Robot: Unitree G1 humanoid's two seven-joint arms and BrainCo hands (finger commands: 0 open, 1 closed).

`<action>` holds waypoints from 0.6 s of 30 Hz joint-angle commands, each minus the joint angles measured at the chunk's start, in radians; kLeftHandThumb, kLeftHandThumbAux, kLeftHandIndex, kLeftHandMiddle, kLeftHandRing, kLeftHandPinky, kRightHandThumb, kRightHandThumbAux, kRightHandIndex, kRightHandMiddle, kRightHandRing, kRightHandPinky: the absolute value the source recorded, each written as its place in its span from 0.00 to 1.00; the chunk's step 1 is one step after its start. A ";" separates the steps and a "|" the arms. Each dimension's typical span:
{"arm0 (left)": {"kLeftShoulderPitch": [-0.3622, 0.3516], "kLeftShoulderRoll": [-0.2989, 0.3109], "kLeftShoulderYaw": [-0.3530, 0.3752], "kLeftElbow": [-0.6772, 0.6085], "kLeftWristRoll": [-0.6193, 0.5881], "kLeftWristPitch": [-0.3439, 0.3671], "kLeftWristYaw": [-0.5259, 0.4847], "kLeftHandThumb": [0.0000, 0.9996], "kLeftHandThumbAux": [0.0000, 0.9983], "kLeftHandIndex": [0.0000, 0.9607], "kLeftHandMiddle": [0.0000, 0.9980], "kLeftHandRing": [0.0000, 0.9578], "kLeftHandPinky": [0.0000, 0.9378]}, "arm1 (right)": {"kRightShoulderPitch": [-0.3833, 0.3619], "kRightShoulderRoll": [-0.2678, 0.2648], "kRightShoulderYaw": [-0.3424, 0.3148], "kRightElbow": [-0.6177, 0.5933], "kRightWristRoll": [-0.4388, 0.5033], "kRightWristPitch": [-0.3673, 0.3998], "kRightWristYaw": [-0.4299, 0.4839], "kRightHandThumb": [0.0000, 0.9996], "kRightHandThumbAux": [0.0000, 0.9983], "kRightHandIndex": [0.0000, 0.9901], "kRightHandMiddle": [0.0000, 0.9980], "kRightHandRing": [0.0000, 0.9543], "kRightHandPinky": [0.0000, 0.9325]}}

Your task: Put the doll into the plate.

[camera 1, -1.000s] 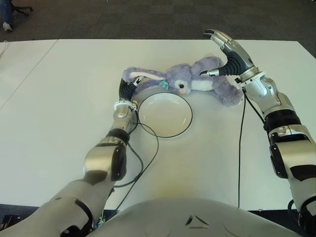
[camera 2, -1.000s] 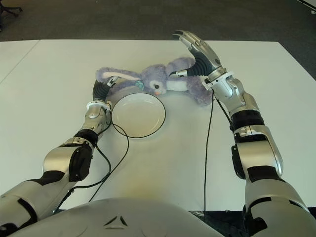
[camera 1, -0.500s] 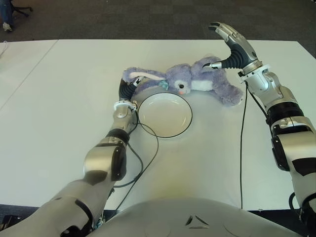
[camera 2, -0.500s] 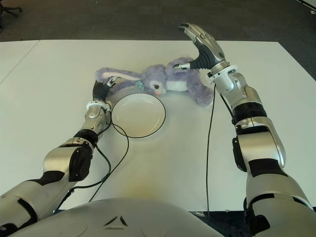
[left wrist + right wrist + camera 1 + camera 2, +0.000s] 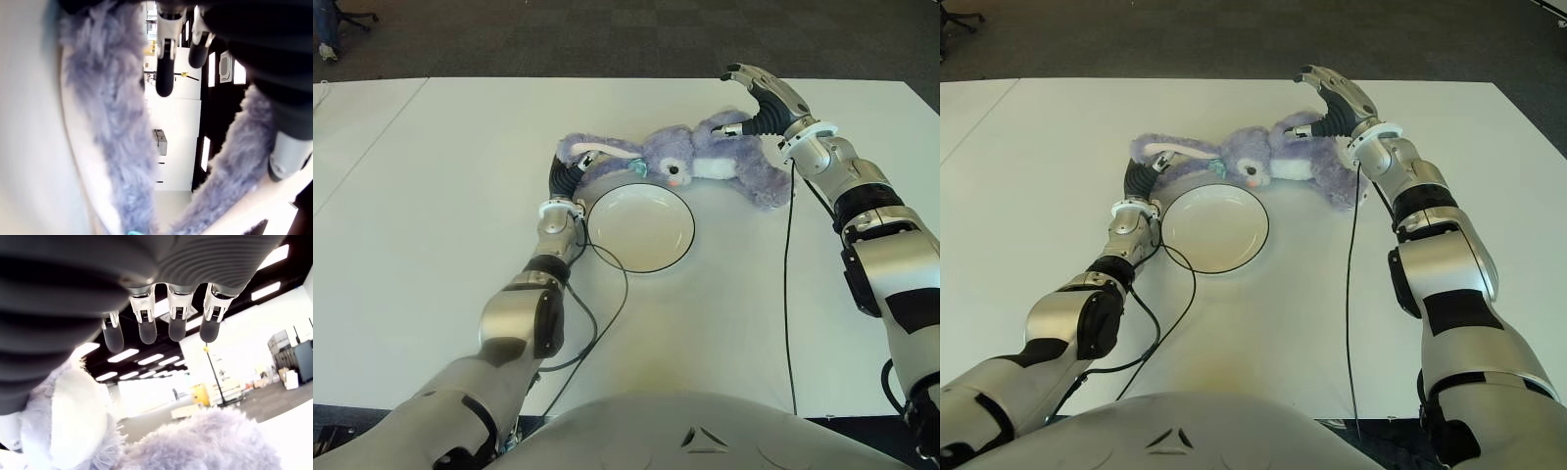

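A purple plush bunny doll [image 5: 690, 157] lies on its side on the white table, just behind the empty white plate [image 5: 640, 230]. My left hand [image 5: 566, 174] is at the doll's long ears, left of the plate. In the left wrist view its fingers [image 5: 165, 78] are stretched out, with ear fur [image 5: 112, 122] running alongside them. My right hand [image 5: 744, 98] arches over the doll's legs at the far right, open. Its four fingers [image 5: 146, 328] hang straight above the fur [image 5: 205, 440] without closing on it.
A black cable [image 5: 789, 294] trails from my right arm toward the table's near edge. Another [image 5: 607, 294] loops beside the plate from my left arm. A second white table [image 5: 352, 127] adjoins on the left. Dark carpet lies beyond the far edge.
My right hand shifted a little above the doll and now curls down over its legs. The left hand, doll and plate have not moved.
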 commanded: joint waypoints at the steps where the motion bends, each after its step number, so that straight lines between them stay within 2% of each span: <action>1: 0.119 -0.043 0.010 0.089 -0.013 0.099 -0.008 0.00 0.59 0.13 0.25 0.27 0.28 | 0.006 0.014 0.030 -0.006 -0.018 0.009 -0.004 0.10 0.51 0.10 0.00 0.00 0.00; 11: 0.120 -0.045 0.007 0.089 -0.009 0.094 -0.006 0.00 0.59 0.13 0.25 0.28 0.29 | 0.028 0.053 0.069 0.040 -0.024 0.053 -0.011 0.11 0.51 0.10 0.00 0.00 0.00; 18: 0.119 -0.047 0.003 0.088 -0.005 0.093 0.000 0.00 0.58 0.13 0.24 0.28 0.28 | 0.036 0.061 0.088 0.052 -0.023 0.064 -0.009 0.12 0.53 0.09 0.00 0.00 0.00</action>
